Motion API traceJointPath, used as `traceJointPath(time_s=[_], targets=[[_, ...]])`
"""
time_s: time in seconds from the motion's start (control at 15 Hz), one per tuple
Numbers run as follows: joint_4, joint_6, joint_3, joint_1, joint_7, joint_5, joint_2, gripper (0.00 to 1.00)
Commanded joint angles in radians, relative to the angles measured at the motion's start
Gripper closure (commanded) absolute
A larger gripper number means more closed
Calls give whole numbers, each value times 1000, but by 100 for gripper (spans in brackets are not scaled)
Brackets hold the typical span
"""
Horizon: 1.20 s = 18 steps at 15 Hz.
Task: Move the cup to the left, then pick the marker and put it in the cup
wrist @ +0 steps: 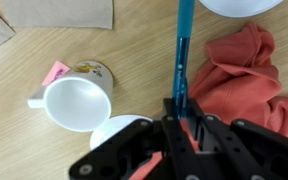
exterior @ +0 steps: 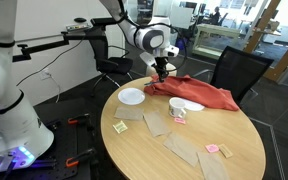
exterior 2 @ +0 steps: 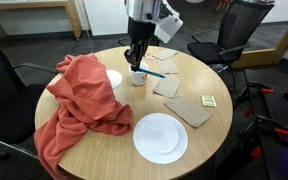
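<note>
Hand narrow astride marker end, grip unclear; marker axis runs straight out from hand, cup near marker.

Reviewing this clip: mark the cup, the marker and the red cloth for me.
the cup (wrist: 76,103), wrist view, on the white inside of the mug.
the marker (wrist: 184,50), wrist view, on its teal shaft, mid-length.
the red cloth (wrist: 249,75), wrist view, on its crumpled folds.

The round wooden desk carries a crumpled red cloth, a white plate, brown paper sheets and a yellow card.
</note>
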Motion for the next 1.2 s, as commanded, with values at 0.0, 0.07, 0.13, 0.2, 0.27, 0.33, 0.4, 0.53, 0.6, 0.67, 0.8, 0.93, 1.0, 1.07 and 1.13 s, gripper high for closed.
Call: traceJointPath(time_s=[0.0,0.07,0.13,0.2,0.27,0.33,0.4,0.53,0.6,0.67,0.8,0.93,1.0,1.07,1.13], targets=[[-8,46,-43,42,100,-101,3,96],[-12,69,-63,61,147,-145,2,96],[-13,91,-90,84,202,-194,4,96],[-15,112,-119,110,262,-245,4,96],[-15,127,-146,134,317,-289,5,96],[-14,140,-177,162,376,-337,7,96],[-12,147,-203,184,431,-380,9,96],[-6,151,-250,225,551,-475,13,96],[-2,154,-275,246,621,-529,17,96],[4,152,-297,264,691,-587,22,96],[18,135,-321,284,845,-722,30,96],[30,129,-400,357,996,-835,47,96],[37,121,-430,385,1073,-895,55,96],[46,114,-460,411,1155,-955,65,96],[54,105,-484,435,1225,-1008,75,96]])
